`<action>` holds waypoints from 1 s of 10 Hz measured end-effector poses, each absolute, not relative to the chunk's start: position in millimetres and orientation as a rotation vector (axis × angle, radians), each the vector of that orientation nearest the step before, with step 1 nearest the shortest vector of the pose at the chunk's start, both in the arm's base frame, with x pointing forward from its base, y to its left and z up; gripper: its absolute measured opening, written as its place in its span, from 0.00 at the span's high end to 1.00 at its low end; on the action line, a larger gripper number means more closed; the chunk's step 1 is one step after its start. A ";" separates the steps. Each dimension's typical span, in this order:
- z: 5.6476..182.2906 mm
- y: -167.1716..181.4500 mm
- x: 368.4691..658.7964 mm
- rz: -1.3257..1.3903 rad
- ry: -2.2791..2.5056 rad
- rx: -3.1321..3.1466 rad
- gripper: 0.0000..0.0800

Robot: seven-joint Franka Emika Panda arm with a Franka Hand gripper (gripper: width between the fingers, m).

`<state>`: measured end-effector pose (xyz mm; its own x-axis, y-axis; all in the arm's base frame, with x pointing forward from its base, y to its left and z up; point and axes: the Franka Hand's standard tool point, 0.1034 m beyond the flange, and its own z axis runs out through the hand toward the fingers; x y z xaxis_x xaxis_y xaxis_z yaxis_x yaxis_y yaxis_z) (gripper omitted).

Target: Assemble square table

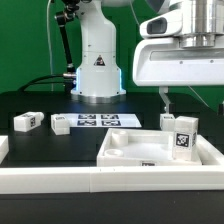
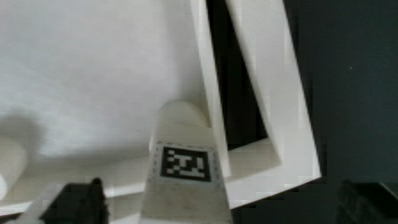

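The gripper (image 2: 222,203) is being held with jaws spread apart, on either side of the upright leg block (image 1: 182,135). The leg block is being supported in a corner of the tabletop (image 1: 112,150), at the exterior view's right.

the tabletop (image 1: 130,152) is plain white. the upright leg block (image 1: 181,135) is white and bears a black-and-white square tag. a second leg block (image 1: 27,121) and a third leg block (image 1: 60,124) are white with the same kind of tag. the marker board (image 1: 97,120) is white with black tag patterns. the bench (image 1: 60,146) is black. the border rail (image 1: 60,186) is white.
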<state>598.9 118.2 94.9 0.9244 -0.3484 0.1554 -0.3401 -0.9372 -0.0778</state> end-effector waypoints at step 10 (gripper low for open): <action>81.8 117.4 558.5 -0.239 0.355 -3.078 0.19</action>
